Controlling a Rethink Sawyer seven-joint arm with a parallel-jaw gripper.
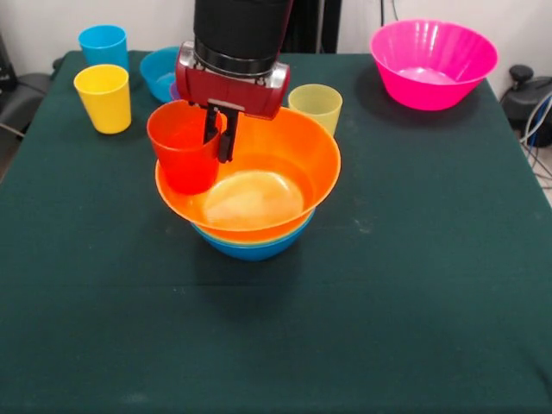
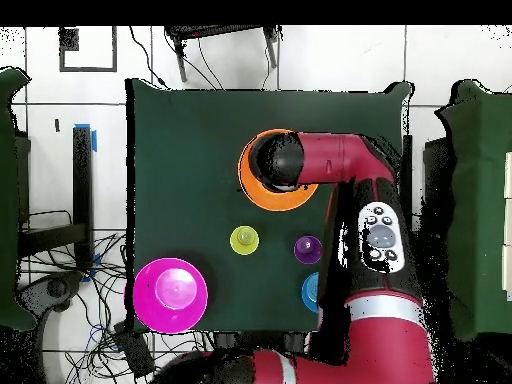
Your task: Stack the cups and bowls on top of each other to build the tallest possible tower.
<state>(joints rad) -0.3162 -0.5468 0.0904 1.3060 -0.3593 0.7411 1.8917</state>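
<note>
- Front view: the gripper [image 1: 218,138] is clamped on the rim of the orange cup [image 1: 184,148], one finger inside and one outside its wall
- the orange cup hangs at the near-left rim of the large orange-yellow bowl [image 1: 267,177], which sits nested in the medium blue bowl [image 1: 255,247]
- behind stand the pale yellow-green cup [image 1: 316,105], yellow cup [image 1: 104,97], blue cup [image 1: 103,45] and pink bowl [image 1: 434,62]
- overhead, the arm [image 2: 340,160] covers most of the tower
</note>
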